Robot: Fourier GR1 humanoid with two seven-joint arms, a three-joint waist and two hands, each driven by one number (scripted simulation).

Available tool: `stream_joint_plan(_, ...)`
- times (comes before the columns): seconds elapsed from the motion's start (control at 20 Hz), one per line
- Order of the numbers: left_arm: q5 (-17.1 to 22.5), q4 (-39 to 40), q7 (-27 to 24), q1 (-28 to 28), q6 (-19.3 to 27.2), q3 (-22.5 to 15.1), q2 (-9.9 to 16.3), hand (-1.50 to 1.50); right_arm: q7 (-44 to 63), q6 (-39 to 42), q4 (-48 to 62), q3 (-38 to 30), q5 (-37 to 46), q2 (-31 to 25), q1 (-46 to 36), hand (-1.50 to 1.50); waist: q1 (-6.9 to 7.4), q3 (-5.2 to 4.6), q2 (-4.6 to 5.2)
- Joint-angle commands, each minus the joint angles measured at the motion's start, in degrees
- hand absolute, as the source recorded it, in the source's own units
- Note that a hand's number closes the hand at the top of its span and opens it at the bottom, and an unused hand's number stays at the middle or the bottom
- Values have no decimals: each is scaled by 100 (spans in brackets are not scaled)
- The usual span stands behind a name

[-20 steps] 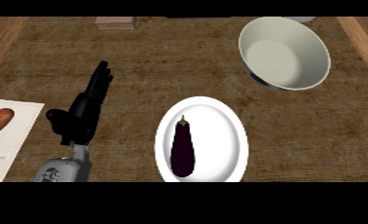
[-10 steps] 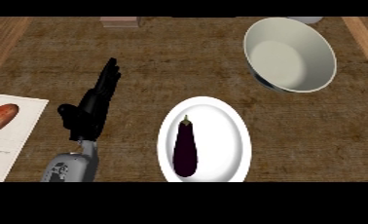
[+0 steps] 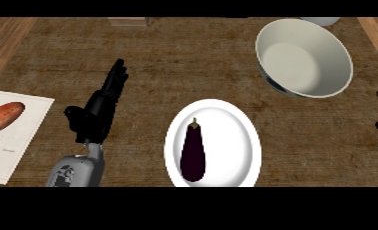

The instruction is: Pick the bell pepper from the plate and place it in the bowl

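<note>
Fingers [image 3: 114, 81] of the left hand [image 3: 94, 111] extend straight, holding nothing, over the worktop [image 3: 184, 59] left of the white plate [image 3: 244, 139]. On that plate lies a dark purple eggplant [image 3: 193, 151], no bell pepper. Up right, well apart, stands the bowl [image 3: 303, 56]; a card [image 3: 18, 134] lies at the left edge.

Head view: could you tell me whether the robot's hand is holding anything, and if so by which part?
Nothing is held. The left hand is open with straight fingers over the counter; the eggplant lies untouched on the plate.
</note>
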Motion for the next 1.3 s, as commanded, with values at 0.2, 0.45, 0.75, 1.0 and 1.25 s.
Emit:
stream_joint_plan(0.2, 29, -25, 74, -177, -53, 77, 50, 0, -954, -437, 2076, 1107, 2340, 767, -1189, 150, 92, 4, 30)
stream_joint_plan(0.45, -7, 258, -148, -146, -19, 117, -13, 0, -1687, -775, 3431, 1428, 3219, 1445, -1536, 150, -3, 6, 11)
stream_joint_plan(0.75, -34, 2, 6, -101, -111, 167, 172, 0, -2904, -918, 5594, 1179, 3726, 1690, -2171, 150, 13, 10, 15)
stream_joint_plan(1.0, 27, 8, 50, -146, -114, 114, 46, 0, -3506, -591, 6935, 1161, 3700, 1886, -2258, 150, 26, 13, 35)
stream_joint_plan(1.25, -39, 297, -112, -297, -29, 46, -135, 0, -3919, 349, 7881, 1316, 3783, 2079, -2912, -150, 33, 11, 44)
